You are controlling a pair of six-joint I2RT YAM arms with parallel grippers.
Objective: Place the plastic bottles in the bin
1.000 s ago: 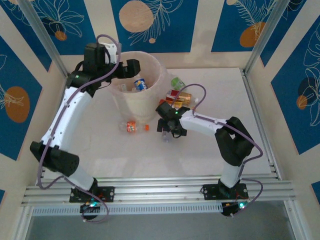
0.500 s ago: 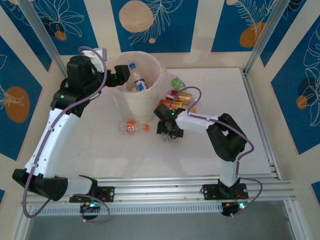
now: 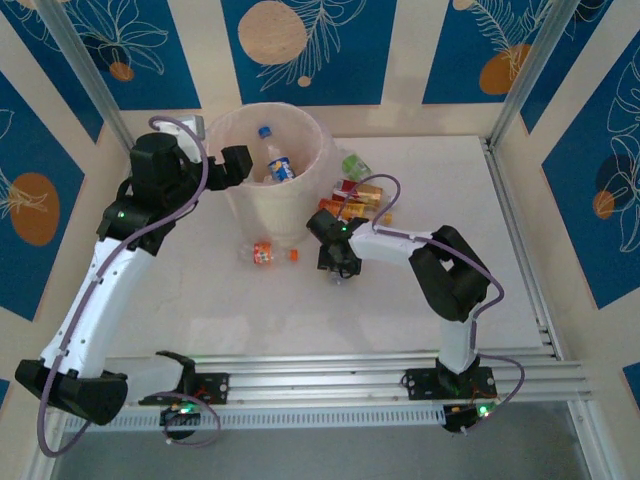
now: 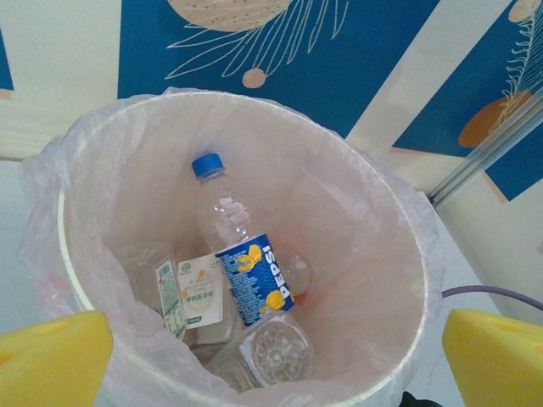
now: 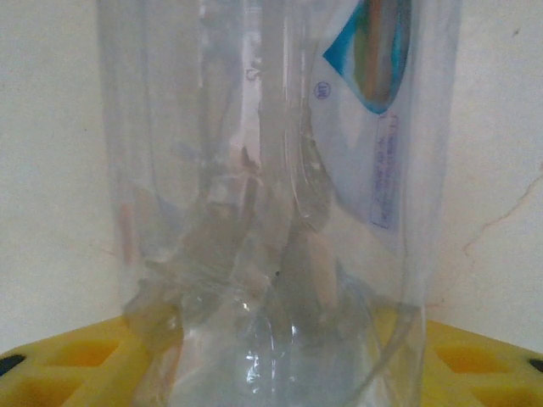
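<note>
Two arms reach over the table point(image 3: 200, 300) in the overhead view. The left gripper point(image 3: 237, 165) hangs at the left rim of the bin point(image 3: 258, 215), jaws spread, with a blue-capped bottle point(image 3: 277, 165) lying inside just to its right. The right gripper point(image 3: 340, 266) points down at the table beside the bin's near-right wall. An orange bottle point(image 3: 264, 252) lies to its left, and a cluster of coloured bottles point(image 3: 355, 197) sits just beyond it.

From the left wrist, the yellow fingers point(image 4: 51, 360) stand wide apart with nothing gripped. Below and ahead of them, the lined bin point(image 4: 407, 254) holds the blue-capped bottle point(image 4: 246, 271) and other clear bottles point(image 4: 271, 352).

From the right wrist, a crushed clear bottle point(image 5: 271, 195) with a blue label stands between the yellow fingers point(image 5: 59, 373). Whether they press it I cannot tell.
</note>
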